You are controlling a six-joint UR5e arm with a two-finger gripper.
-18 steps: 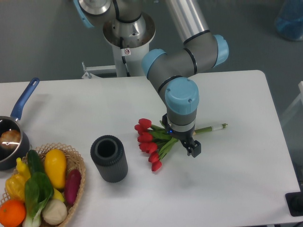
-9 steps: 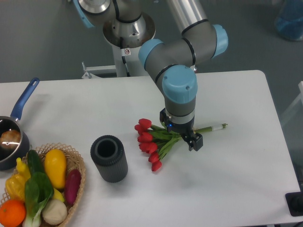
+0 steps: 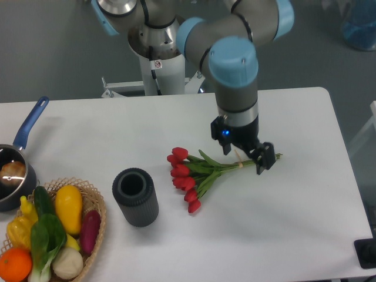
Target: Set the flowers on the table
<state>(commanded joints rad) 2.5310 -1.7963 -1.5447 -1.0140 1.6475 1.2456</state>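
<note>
Red flowers (image 3: 191,179) lie flat on the white table (image 3: 294,223), between the dark cup (image 3: 136,197) and our gripper (image 3: 247,156). Nothing holds them. Our gripper hangs above the stem ends with its jaws apart and empty. We think the job is nearly done. All that is left is to lift our arm away.

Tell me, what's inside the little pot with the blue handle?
The pot sits at the table's left edge, half out of the picture. Something round and brownish lies inside it. What it is, I cannot tell. The rest of the inside is cut off.
</note>
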